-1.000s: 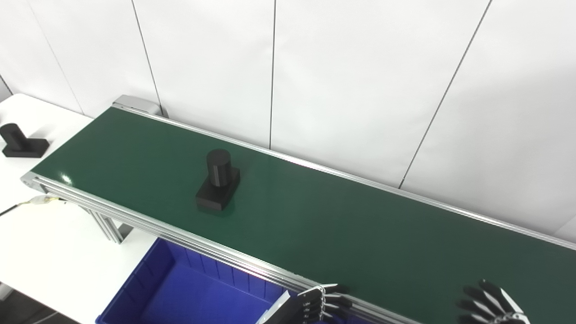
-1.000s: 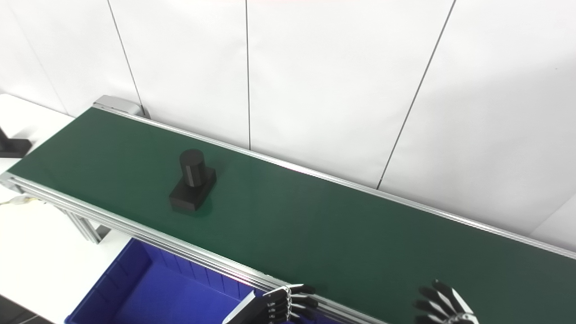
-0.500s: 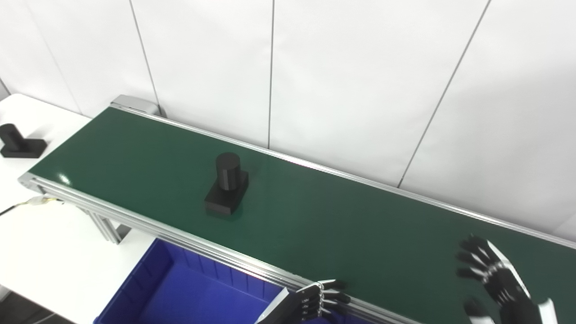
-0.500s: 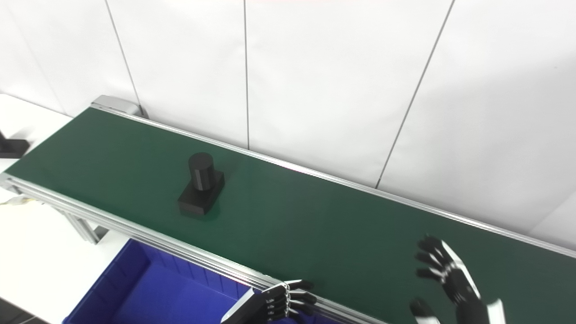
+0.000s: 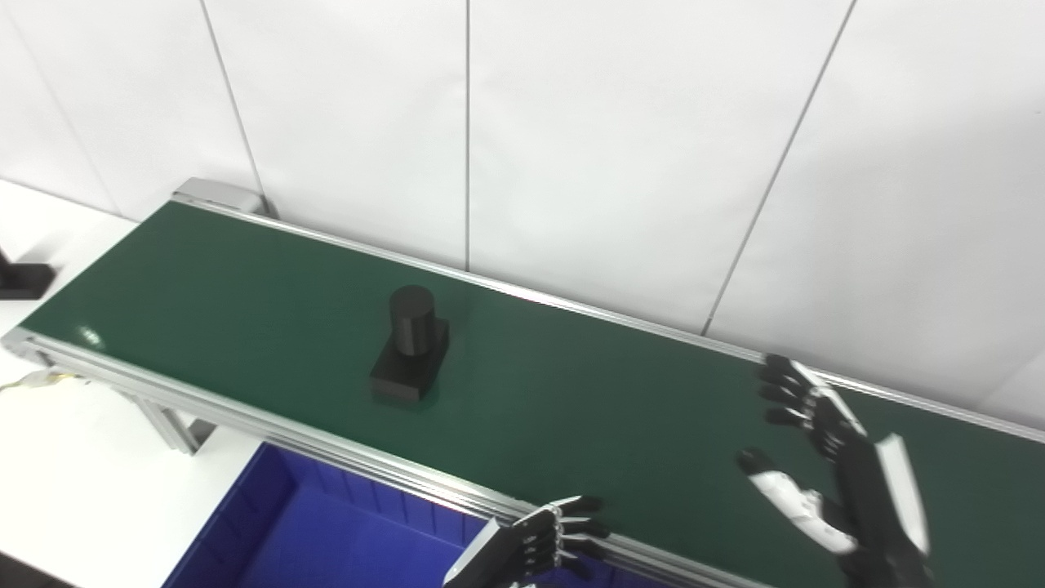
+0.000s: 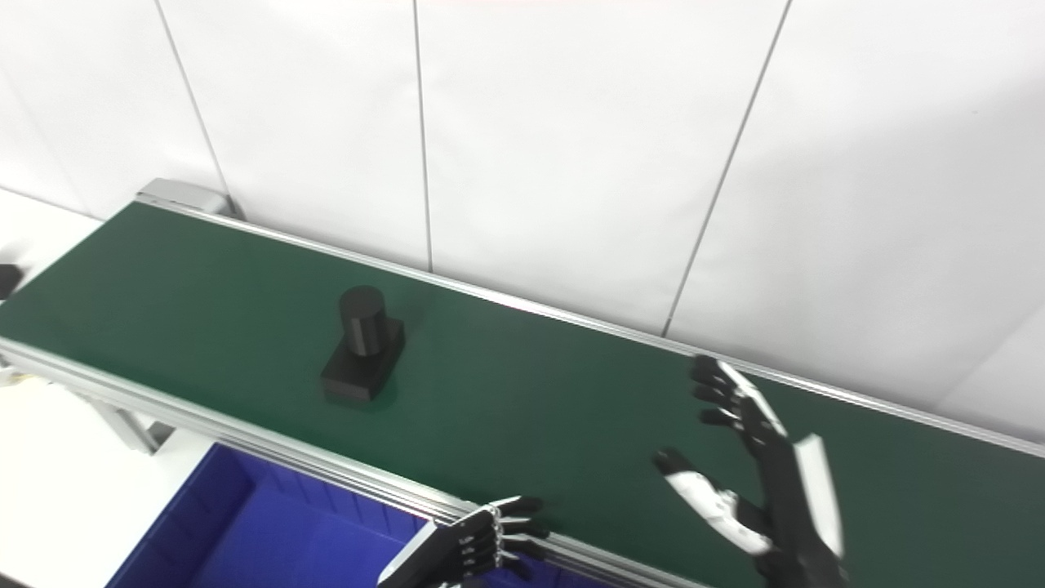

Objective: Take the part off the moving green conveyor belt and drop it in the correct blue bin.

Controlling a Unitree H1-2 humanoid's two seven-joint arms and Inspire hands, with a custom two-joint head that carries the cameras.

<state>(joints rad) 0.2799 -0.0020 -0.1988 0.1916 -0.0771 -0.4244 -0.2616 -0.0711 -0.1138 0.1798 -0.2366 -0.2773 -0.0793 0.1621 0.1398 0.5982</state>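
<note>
A black part point(image 5: 408, 346), an upright cylinder on a rectangular base, stands on the green conveyor belt point(image 5: 571, 400) left of centre. My right hand point(image 5: 824, 457) is raised over the belt's right portion, open, fingers spread and thumb out, far right of the part. At the belt's near rail my left hand point(image 5: 539, 545) hovers low with its fingers held side by side and slightly curled, holding nothing. A blue bin point(image 5: 326, 539) sits below the near rail, under the part's stretch of belt.
A white table point(image 5: 73, 457) lies to the left under the belt's end. A second black part point(image 5: 20, 278) is cut off at the left edge. White wall panels rise just behind the belt's far rail point(image 5: 571, 306).
My right hand has risen from the bottom edge and reached forward over the belt, fingers spread. The part has ridden rightward along the belt. The camera has shifted to the right.
</note>
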